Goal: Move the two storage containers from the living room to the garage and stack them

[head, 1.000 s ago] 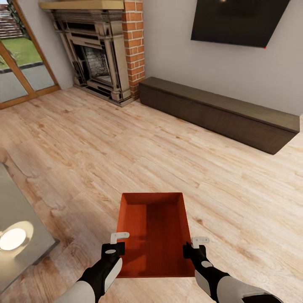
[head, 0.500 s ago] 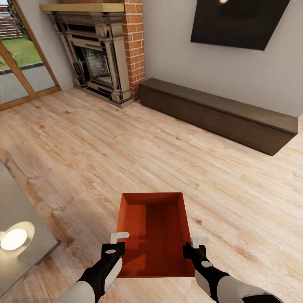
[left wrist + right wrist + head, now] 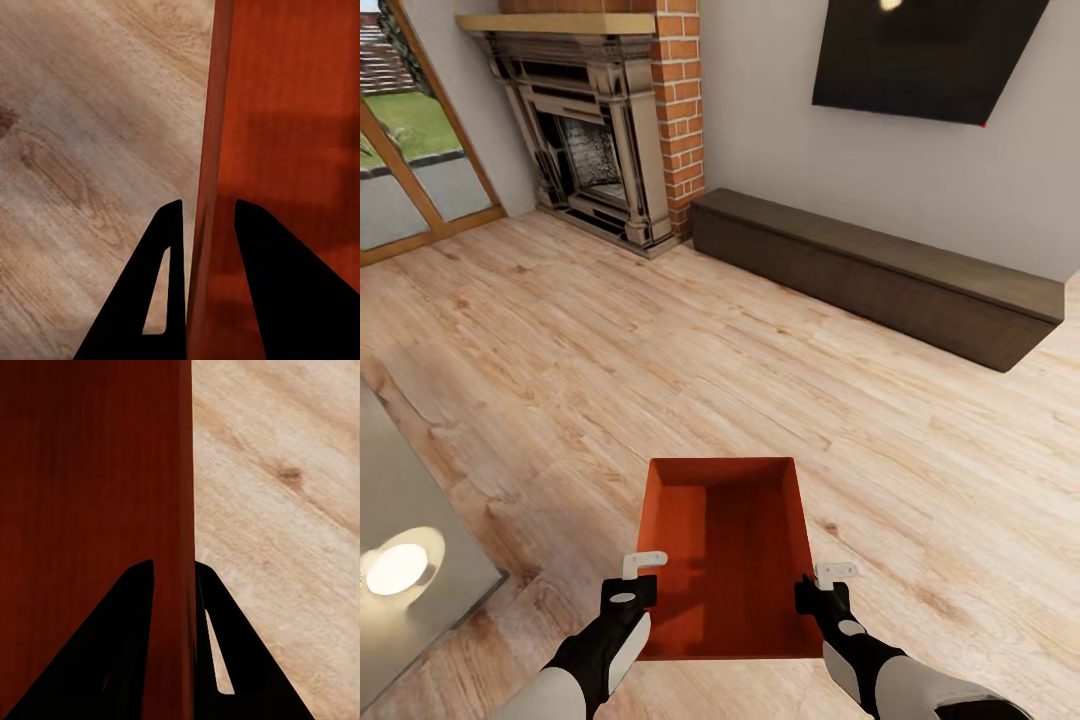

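Observation:
One red-orange storage container [image 3: 725, 545], open-topped and empty, hangs low over the living room's light wood floor [image 3: 660, 360], held between my two arms. My left gripper [image 3: 644, 572] is shut on its left wall; in the left wrist view the black fingers [image 3: 171, 247] pinch the thin wall [image 3: 211, 112], one inside and one outside. My right gripper [image 3: 824, 578] is shut on the right wall, and in the right wrist view its fingers [image 3: 139, 600] clamp the wall's edge [image 3: 184, 450] the same way. The garage is out of view.
A red-brick fireplace [image 3: 600, 150] stands at the far left, with a glass door [image 3: 410, 170] beside it. A long dark low bench [image 3: 880, 270] runs along the wall under a black TV [image 3: 930, 55]. A low grey table [image 3: 420, 500] sits close at my left.
The whole view has shifted slightly, with the fireplace and bench sliding a little down, so the camera has moved. The container stays fixed between both grippers.

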Available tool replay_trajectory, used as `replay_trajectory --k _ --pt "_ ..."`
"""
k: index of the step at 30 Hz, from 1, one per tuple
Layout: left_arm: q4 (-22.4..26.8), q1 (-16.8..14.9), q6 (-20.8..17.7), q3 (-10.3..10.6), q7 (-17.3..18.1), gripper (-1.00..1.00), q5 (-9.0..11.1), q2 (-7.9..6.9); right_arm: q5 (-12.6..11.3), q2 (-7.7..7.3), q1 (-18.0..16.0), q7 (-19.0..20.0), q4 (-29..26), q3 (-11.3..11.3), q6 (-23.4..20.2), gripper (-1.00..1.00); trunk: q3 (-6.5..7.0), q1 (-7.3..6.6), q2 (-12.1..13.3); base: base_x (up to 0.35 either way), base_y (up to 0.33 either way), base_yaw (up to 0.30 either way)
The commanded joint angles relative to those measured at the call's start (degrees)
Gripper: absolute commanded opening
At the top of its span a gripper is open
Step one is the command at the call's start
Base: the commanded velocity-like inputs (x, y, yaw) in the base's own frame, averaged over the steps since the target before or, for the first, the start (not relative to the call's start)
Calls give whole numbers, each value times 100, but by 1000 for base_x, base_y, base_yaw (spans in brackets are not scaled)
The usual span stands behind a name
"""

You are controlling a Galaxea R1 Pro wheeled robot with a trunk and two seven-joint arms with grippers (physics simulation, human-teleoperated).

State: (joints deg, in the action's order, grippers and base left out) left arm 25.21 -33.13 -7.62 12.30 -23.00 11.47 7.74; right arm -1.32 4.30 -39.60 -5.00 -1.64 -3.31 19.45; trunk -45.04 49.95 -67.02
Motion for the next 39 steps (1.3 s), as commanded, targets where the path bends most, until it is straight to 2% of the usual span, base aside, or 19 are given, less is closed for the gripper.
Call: replay_trajectory --k 1,11,22,39 --pt "18 -1 -29 41 -55 -100 13 0 35 23 -3 8 9 41 6 -100 15 -22 39 0 0 0" --pt "19 -1 -29 44 -55 -100 13 0 36 26 -3 8 9 41 6 -100 198 -242 440 0 0 0" --pt "38 -1 -29 42 -55 -100 13 0 36 27 -3 8 8 41 15 -100 489 -484 881 0 0 0" --pt "86 -1 -29 45 -64 -100 13 0 43 25 -2 16 11 41 26 -100 645 -484 881 0 0 0"
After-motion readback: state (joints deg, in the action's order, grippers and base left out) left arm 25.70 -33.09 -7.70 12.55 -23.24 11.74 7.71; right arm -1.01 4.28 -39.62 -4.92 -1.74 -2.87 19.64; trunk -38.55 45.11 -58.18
